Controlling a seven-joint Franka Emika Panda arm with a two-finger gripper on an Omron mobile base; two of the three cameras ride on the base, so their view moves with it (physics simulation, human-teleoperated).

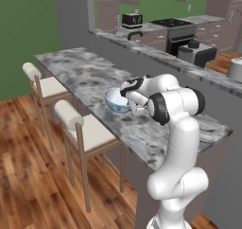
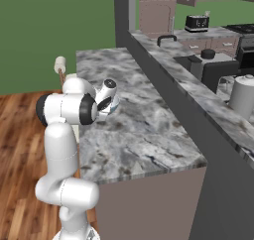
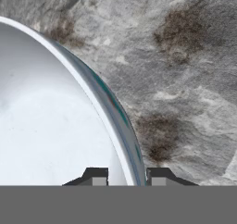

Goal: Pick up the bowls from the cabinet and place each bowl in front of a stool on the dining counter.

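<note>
We see our tool [image 3: 126,180] clamped on the rim of the round white porcelain bowl with a blue-green patterned outside [image 1: 116,101], one fingertip [image 3: 96,177] inside, one outside. The bowl sits at the grey-white marbled stone tabletop [image 1: 85,74], beyond the nearer cream-cushioned wooden stool [image 1: 90,131]. No writing is legible anywhere.

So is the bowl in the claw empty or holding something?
Empty. The hand view shows the bowl's inside plain white with nothing in it, the claw pinching its rim over the dining counter.
</note>
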